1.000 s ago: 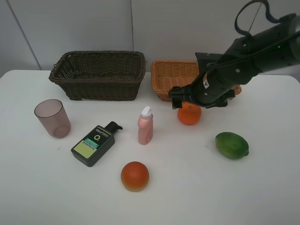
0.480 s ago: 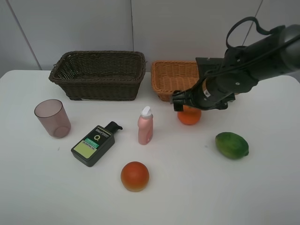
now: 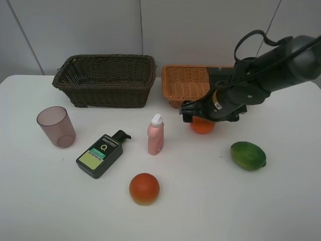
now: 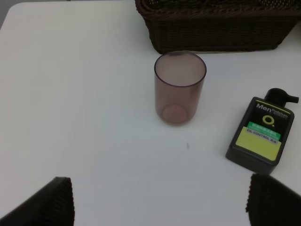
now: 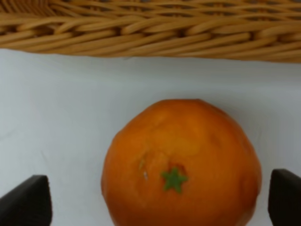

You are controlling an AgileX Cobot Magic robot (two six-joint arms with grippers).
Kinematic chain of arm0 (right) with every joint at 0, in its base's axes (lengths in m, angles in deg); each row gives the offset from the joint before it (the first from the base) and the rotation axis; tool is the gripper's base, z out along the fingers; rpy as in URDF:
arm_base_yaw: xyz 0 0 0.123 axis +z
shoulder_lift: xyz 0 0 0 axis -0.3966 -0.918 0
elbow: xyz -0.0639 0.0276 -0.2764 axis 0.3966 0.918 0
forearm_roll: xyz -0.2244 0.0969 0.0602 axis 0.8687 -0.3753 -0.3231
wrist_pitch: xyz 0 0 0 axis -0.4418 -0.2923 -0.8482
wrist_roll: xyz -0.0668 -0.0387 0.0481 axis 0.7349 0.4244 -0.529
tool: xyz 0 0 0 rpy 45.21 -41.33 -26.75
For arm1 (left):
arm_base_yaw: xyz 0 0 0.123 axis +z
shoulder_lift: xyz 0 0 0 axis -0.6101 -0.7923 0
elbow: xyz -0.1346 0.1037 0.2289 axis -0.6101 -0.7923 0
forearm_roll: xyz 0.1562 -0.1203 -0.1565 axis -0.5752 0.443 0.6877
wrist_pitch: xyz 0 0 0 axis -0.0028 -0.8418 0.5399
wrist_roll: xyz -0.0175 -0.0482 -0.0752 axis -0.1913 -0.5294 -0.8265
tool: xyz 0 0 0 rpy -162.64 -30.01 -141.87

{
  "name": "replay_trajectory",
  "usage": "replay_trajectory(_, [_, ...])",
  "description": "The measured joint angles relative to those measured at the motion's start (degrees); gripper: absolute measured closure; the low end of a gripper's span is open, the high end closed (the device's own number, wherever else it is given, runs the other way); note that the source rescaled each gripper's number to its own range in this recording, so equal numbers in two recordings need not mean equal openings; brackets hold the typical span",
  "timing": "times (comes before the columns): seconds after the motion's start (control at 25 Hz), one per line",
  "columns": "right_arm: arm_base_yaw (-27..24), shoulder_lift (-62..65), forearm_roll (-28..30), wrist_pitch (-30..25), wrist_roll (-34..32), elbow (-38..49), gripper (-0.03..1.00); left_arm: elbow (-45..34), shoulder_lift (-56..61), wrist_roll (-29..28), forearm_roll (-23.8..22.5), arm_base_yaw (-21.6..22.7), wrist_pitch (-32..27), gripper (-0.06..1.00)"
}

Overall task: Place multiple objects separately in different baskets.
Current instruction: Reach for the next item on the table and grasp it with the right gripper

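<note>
"Men", "OIL CONTROL" on green pump bottle (image 4: 261, 137)

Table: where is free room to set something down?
Bare table lies along the near edge, in front of the red fruit, and right of the green fruit. Crowded: the orange, flanked by the right fingers, beside the tan basket.

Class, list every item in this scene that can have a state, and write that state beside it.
right gripper: open, straddling the orange
left gripper: open, empty
orange: on the table, not gripped
cup: upright, empty
pump bottle: lying flat
pink bottle: upright, capped
dark basket: nothing visible inside
tan basket: empty where visible
red-orange fruit: on table
green fruit: on table
</note>
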Motion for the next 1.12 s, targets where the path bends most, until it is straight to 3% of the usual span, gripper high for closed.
replay_trajectory(1.12, [-1.54, -3.93, 6.4, 1.75, -0.22, 0.13, -0.03, 0.0, 0.0, 0.0, 0.0, 0.0, 0.0, -0.01])
